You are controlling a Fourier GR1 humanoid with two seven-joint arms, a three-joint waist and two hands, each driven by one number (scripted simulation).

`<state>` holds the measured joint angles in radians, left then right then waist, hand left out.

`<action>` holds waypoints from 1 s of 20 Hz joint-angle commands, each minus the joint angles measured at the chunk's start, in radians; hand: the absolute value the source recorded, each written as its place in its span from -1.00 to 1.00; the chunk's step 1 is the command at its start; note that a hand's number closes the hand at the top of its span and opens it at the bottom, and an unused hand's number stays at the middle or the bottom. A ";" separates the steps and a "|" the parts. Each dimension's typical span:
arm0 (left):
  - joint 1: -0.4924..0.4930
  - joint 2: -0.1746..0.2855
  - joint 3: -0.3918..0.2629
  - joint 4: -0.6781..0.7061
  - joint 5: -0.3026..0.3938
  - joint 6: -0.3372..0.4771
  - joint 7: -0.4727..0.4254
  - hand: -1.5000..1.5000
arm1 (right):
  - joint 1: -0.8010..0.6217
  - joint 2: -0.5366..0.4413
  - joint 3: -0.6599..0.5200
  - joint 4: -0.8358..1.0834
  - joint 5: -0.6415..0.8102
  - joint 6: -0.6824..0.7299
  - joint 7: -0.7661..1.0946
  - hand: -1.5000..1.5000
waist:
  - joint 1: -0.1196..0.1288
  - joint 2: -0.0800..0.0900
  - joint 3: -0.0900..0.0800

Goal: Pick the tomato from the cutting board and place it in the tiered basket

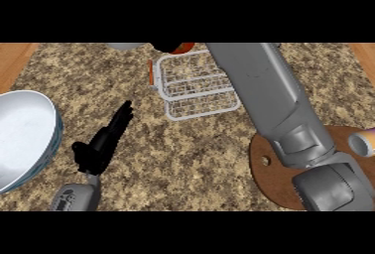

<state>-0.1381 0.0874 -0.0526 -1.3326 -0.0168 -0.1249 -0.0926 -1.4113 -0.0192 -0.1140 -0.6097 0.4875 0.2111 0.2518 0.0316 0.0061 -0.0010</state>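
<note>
Right hand [165,47] observed at the far edge of the view, above the far rim of the tiered basket [196,87]; most of the hand is cut off there. What shows of its black fingers is curled over the tomato [184,48], of which only a red-orange sliver is visible on the hand's right side, touching the black. The tomato is therefore held in the right hand, raised over the far end of the basket, well apart from the cutting board [270,171]. Whether it touches the wire cannot be told. The right forearm [271,89] runs from the lower right corner up across the board and the basket's right side. The basket is white wire, lying on the bench [183,158] near the centre of the view, with a thin orange item [151,73] standing just beside its left edge. The cutting board is brown and round, with a small hole near its left edge, and is partly hidden under the forearm. A short cylinder [362,144] lies at the right edge, on or just beside the board; its open end faces the view and any marking on it is not legible. Left hand [99,146] rests at lower left, fingers [121,116] straight and close together, pointing toward the basket, holding nothing. A large pale bowl [26,134] sits at the left edge. A grey object [124,46] shows at the top, left of the right hand.
</note>
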 commanded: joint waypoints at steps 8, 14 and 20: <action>0.019 -0.011 -0.007 -0.024 -0.008 0.008 0.007 0.00 | -0.053 0.019 -0.139 0.164 -0.253 0.060 0.240 -1.00 | -0.009 -0.004 0.000; 0.022 -0.015 -0.002 -0.017 -0.007 0.004 -0.012 0.00 | -0.031 0.019 -0.150 0.107 -0.326 -0.060 0.232 -1.00 | -0.016 -0.005 0.001; 0.042 0.013 0.013 -0.032 -0.010 0.003 -0.001 0.00 | -0.025 -0.126 -0.140 0.050 -0.219 -0.282 0.196 -1.00 | -0.025 -0.007 0.001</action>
<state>-0.1213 0.0879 -0.0422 -1.3519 -0.0234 -0.1181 -0.0856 -1.4427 -0.0602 -0.2514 -0.5302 0.2242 0.0375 0.4511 0.0127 0.0011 -0.0007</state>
